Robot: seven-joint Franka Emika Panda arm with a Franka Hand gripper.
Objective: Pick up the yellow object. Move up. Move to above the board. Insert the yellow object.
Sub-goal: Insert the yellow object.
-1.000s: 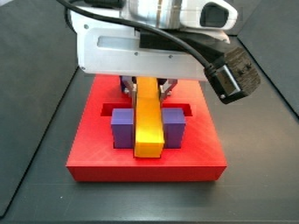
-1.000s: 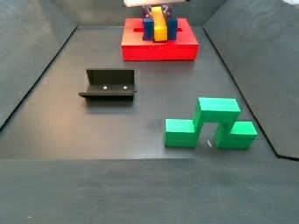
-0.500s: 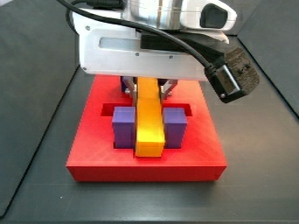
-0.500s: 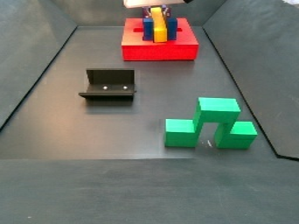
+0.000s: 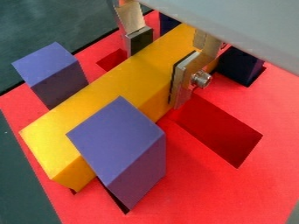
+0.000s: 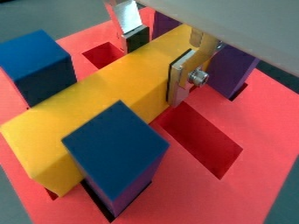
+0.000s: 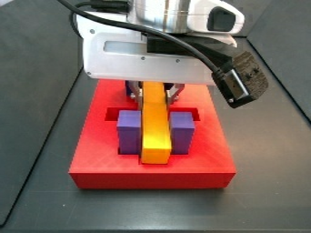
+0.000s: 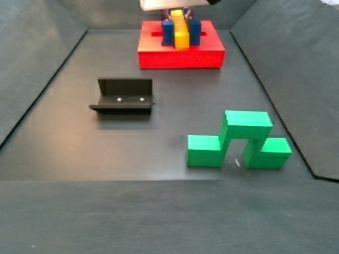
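Yellow object (image 5: 111,96), a stiff, smooth, likely light bar, is pinched by the gripper (image 5: 163,59) across its narrow sides near its middle, seated between the posts on the board (image 7: 152,168).

Wrist view: gripper (image 5: 162,54) clamps yellow object (image 5: 111,105), silver fingers (image 5: 187,77) on both faces. Bar lies between purple posts (image 5: 121,150) on red board (image 5: 251,188).

Dark floor (image 8: 79,109): board (image 8: 181,58), fixture (image 8: 123,96), green blocks (image 8: 240,140).
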